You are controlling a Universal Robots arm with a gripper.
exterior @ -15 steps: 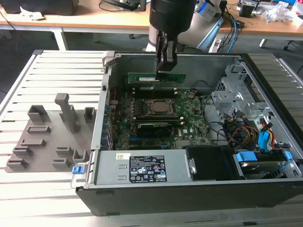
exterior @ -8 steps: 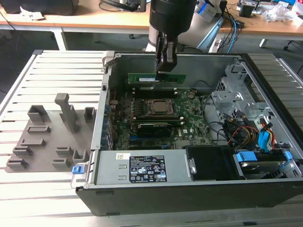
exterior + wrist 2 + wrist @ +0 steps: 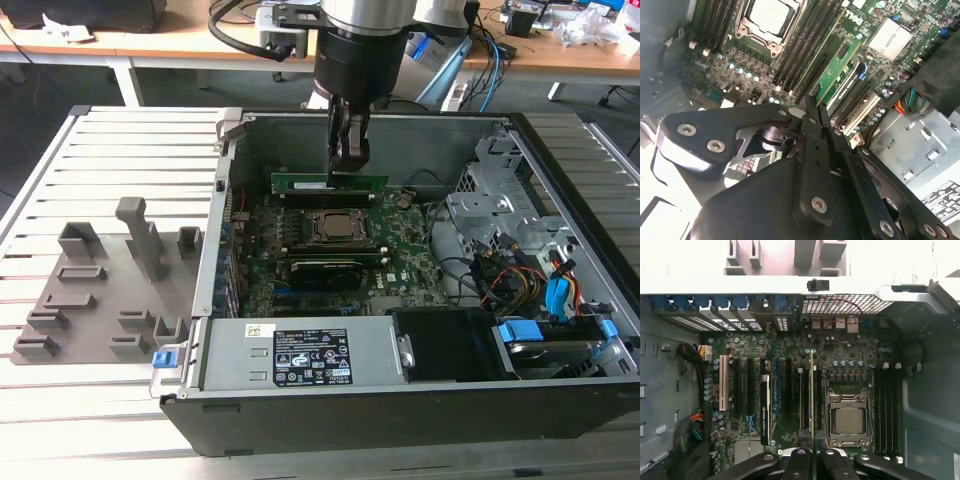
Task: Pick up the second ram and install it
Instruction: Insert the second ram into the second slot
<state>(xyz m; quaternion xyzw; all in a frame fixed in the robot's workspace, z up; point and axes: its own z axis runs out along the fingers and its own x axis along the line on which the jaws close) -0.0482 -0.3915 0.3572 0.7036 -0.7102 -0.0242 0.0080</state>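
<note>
Misalignment is the chief worry here. On the exterior view's left, the grey holder tray (image 3: 95,290) lies on the slatted counter (image 3: 110,150) beside the open computer case (image 3: 215,290), well apart from the work. Toward the middle, the fingers (image 3: 351,150) are closed on the top edge of the second ram (image 3: 330,184). It is held upright in the air over the slots on the near side of the processor socket (image 3: 340,228), as that view sees it. A narrow pinch like this could let the strip tilt or slip. If its ends sit off the slot line, I judge that pressing down could strain the board or the slot latches. For now it is only hovering, not seated or partly in. Further right, loose cables (image 3: 490,275) near the drive cage lie well apart from it. In the second wrist view the arm's own dark body covers the contact point.
</note>
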